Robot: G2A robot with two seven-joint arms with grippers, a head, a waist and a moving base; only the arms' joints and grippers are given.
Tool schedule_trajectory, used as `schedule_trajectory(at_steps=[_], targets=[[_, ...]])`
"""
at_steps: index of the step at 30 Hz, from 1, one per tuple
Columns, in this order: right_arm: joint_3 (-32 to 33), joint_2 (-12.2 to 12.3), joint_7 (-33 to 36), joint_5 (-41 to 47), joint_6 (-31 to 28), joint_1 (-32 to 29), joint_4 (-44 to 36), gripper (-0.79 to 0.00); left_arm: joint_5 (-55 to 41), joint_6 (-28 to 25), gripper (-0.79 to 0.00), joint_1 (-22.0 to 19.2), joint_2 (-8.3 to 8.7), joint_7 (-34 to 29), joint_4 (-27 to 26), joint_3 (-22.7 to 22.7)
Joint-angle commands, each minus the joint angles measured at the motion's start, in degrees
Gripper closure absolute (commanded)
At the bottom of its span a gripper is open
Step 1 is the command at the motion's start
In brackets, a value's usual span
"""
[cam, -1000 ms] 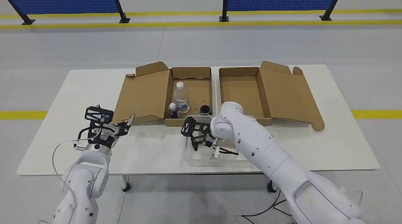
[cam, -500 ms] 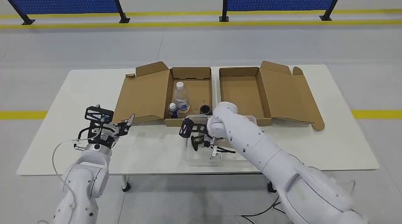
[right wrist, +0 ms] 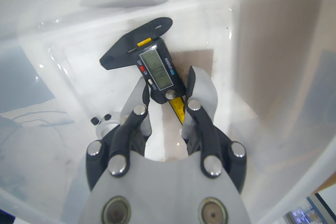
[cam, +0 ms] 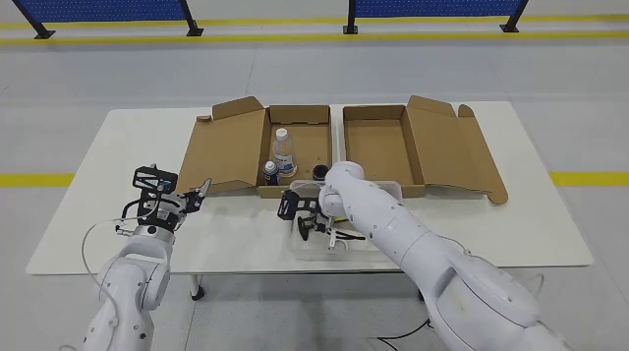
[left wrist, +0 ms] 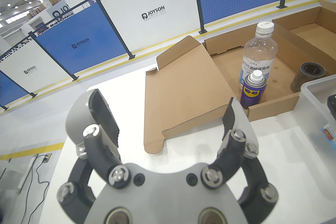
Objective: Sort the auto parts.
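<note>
1. The right gripper (right wrist: 168,86) is closing on a black digital depth gauge with a grey display and a yellow scale bar (right wrist: 155,70), its fingers (right wrist: 193,78) closing towards the two narrow sides of the housing at the end nearest the wrist.
2. The gauge sits inside a clear plastic bin (right wrist: 262,25) on the white table (cam: 236,243), just in front of the two open cardboard boxes. Whether it rests on the bin floor or hangs just above it cannot be told.
3. The grip looks chosen for the housing's flat, parallel sides, which likely give the pads more to bite on than the thin yellow bar.
4. The gauge's long axis runs aslant, leaning to the left away from the wrist. Its black crossbar foot points away from the gripper towards the bin wall, the yellow bar trails back between the fingers, and the display faces up.
5. A small silver metal part (right wrist: 105,125) lies in the bin beside the gripper.
6. The left cardboard box (left wrist: 183,83) holds a clear plastic bottle (left wrist: 258,57), a blue spray can (left wrist: 253,89) and a dark cylindrical sleeve (left wrist: 309,76), all upright. The right cardboard box (cam: 378,149) adjoins it.
7. The left gripper (left wrist: 164,104) hangs spread wide and holding nothing over the table's left side, near the left box's folded-out flap, well apart from the bin.
</note>
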Motion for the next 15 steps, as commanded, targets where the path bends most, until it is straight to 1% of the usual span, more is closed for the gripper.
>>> schedule_trajectory(at_steps=[1, 8, 15], targets=[[-0.17, -0.34, -0.31, -0.02, -0.07, 0.21, 0.84, 0.0, 0.0, 0.0, -0.785, 0.0, 0.0, 0.0, 0.0, 0.0], [0.03, -1.24, -1.54, 0.89, -0.15, 0.83, 2.94, 0.0, 0.0, 0.0, -0.785, 0.0, 0.0, 0.0, 0.0, 0.0], [0.88, -1.14, -1.49, 1.55, -0.19, 1.11, 3.47, 0.0, 0.0, 0.0, -0.785, 0.0, 0.0, 0.0, 0.0, 0.0]])
